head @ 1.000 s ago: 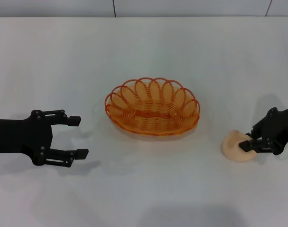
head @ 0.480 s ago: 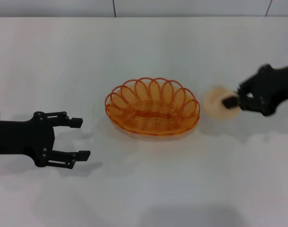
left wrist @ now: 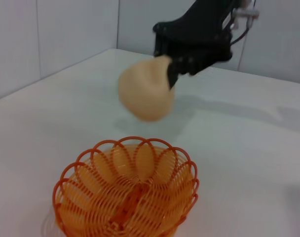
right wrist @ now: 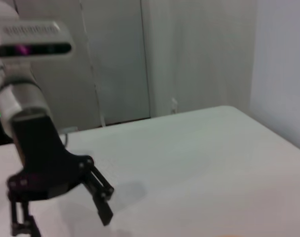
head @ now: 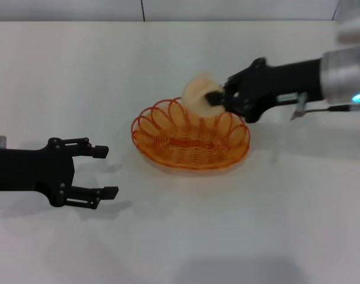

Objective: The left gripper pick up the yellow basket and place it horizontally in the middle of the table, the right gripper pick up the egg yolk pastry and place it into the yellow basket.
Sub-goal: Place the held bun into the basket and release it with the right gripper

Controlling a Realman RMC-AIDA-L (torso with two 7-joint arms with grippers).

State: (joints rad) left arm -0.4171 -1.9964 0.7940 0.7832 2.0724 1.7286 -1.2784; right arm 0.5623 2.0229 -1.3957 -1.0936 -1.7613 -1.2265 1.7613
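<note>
The yellow basket [head: 190, 134] lies lengthwise across the middle of the white table [head: 275, 225]. My right gripper [head: 218, 98] is shut on the egg yolk pastry [head: 198, 92] and holds it in the air above the basket's far rim. In the left wrist view the pastry [left wrist: 146, 94] hangs from the right gripper [left wrist: 170, 70] above and beyond the basket [left wrist: 128, 193]. My left gripper [head: 107, 171] is open and empty, low over the table to the left of the basket, clear of it. The right wrist view shows the left gripper [right wrist: 61, 217] from afar.
The table's far edge [head: 180, 22] meets a grey wall behind the basket. Bare tabletop lies in front of and to the right of the basket.
My right gripper has lifted the pastry off the table at the right and carried it left and up, over the basket's far rim. The left gripper has barely moved.
</note>
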